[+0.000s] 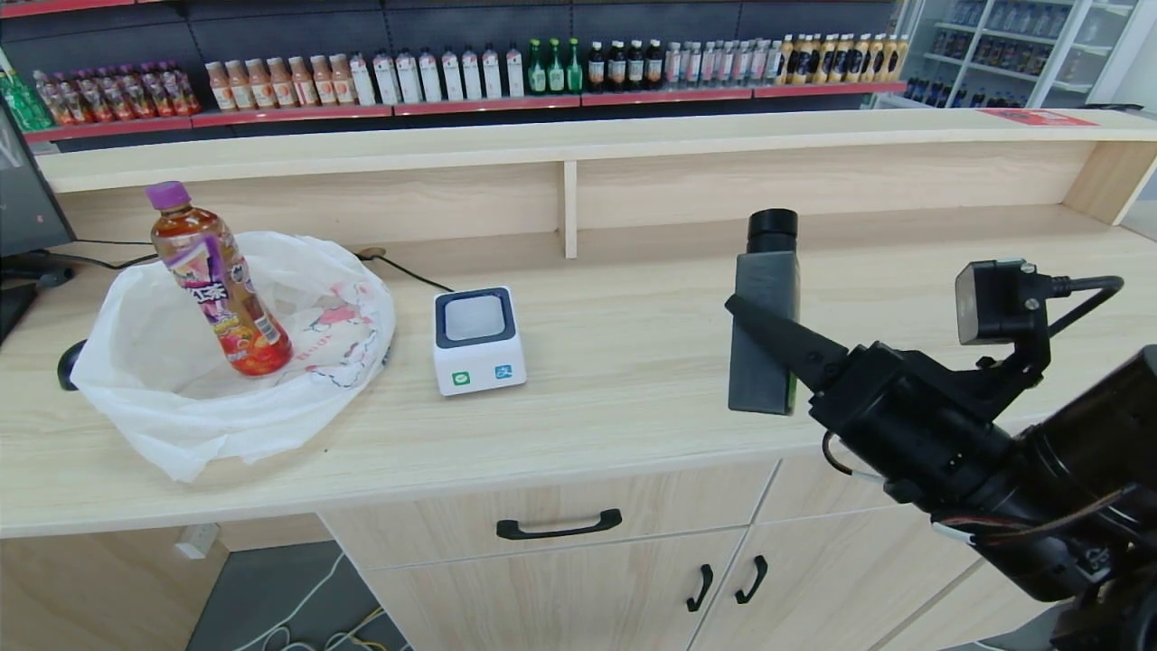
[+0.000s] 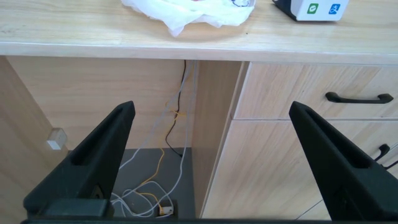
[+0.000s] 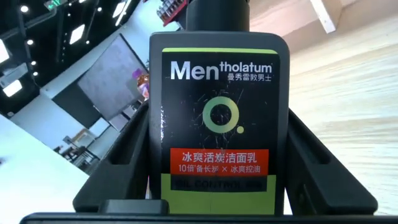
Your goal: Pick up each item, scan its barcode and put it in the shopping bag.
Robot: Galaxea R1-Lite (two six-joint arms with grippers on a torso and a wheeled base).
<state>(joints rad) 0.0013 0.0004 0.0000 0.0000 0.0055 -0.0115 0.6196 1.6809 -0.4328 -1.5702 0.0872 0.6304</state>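
Pale wood-grain table (image 1: 633, 362). My right tool (image 1: 764, 316) clamps a flat, matte dark tube (image 1: 757, 384); my left tool (image 2: 211, 109) hangs released.

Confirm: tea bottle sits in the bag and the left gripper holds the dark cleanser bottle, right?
No: the right gripper holds the dark cleanser bottle, as the head view shows. The tea bottle does sit in the bag.

The left gripper (image 2: 211, 109), jaws wide apart, faces the cabinet (image 2: 261, 162) below the counter (image 2: 74, 31); shopping bag (image 2: 186, 15) at eleven o'clock, scanner (image 2: 314, 9) at one, drawer handle (image 2: 359, 98) at three.
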